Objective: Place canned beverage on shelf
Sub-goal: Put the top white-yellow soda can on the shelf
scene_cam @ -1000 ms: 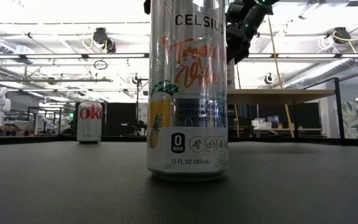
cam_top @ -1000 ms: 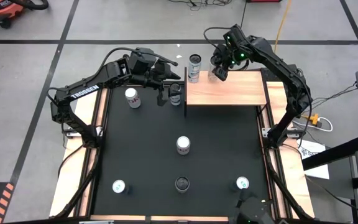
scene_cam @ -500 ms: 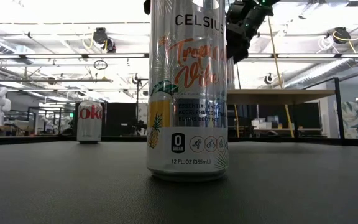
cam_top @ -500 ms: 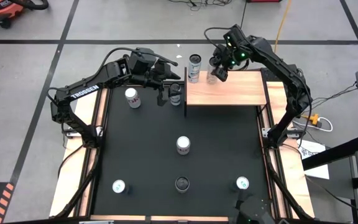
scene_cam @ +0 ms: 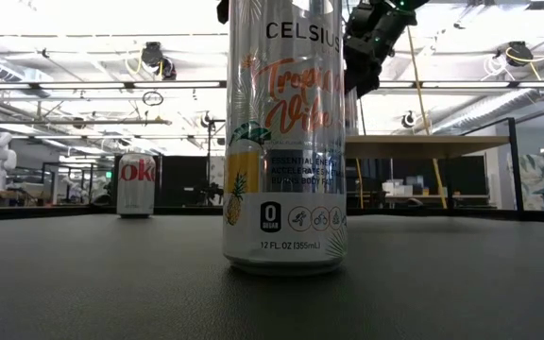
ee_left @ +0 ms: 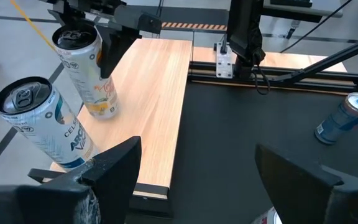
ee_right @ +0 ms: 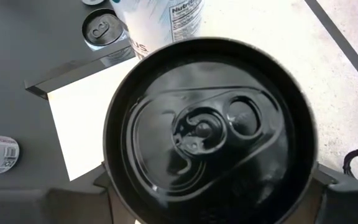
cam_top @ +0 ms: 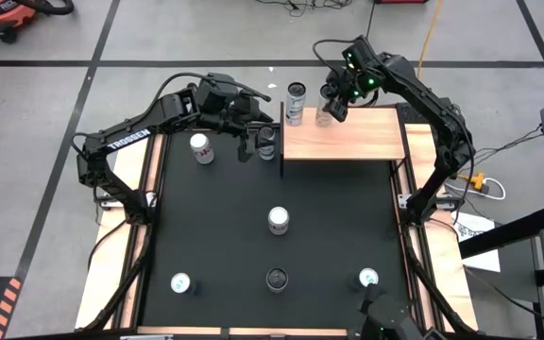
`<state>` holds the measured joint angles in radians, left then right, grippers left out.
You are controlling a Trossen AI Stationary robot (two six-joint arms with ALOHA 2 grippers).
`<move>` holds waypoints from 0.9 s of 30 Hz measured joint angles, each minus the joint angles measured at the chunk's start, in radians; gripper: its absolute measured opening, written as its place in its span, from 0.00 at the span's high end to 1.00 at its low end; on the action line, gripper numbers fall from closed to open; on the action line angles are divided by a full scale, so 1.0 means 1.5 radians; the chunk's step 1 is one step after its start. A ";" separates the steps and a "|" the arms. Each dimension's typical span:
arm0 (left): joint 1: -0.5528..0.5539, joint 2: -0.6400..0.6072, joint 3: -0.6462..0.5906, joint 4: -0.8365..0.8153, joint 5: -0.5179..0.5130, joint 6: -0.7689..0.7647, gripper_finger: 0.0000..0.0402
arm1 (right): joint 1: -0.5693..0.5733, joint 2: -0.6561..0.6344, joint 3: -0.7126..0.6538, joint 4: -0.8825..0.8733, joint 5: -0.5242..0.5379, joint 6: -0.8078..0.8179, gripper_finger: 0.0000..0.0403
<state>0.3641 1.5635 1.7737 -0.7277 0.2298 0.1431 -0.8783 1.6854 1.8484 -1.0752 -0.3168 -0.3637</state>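
Note:
The shelf [cam_top: 343, 137], a light-wood platform, stands at the mat's far right. Two cans stand upright on its far left part: a white-and-blue one [ee_left: 39, 127] at the corner and an orange-printed one [ee_left: 87, 74] beside it. My right gripper [cam_top: 333, 99] hangs over the orange-printed can [ee_right: 204, 130], open, with a finger close on either side of its upper part. My left gripper [ee_left: 194, 180] hovers open over the mat by the shelf's left edge, next to another can [cam_top: 267, 142] standing on the mat.
Several more cans stand on the black mat [cam_top: 215, 236]: a white-and-red one [cam_top: 201, 148] at the far left, a white can [cam_top: 279, 220] in the middle, and three along the near edge. The shelf's right half is bare wood.

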 joint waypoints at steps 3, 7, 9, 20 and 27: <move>0.000 0.000 0.000 0.000 0.000 0.000 0.21 | 0.000 0.008 0.000 0.001 -0.001 0.000 0.34; 0.000 0.000 0.000 0.000 0.000 0.000 0.21 | 0.000 0.024 0.000 0.006 -0.004 0.000 0.34; 0.000 0.000 0.000 0.000 0.000 0.000 0.21 | 0.000 0.030 0.001 0.007 -0.007 0.000 0.34; 0.000 0.000 0.000 0.000 0.000 0.015 0.21 | 0.000 0.027 0.001 -0.018 -0.003 -0.011 0.34; 0.000 0.000 0.000 0.001 0.000 0.015 0.21 | 0.000 0.026 0.001 -0.019 -0.002 -0.015 0.34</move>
<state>0.3641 1.5635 1.7737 -0.7269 0.2298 0.1650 -0.8780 1.7248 1.8492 -1.1038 -0.3202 -0.3860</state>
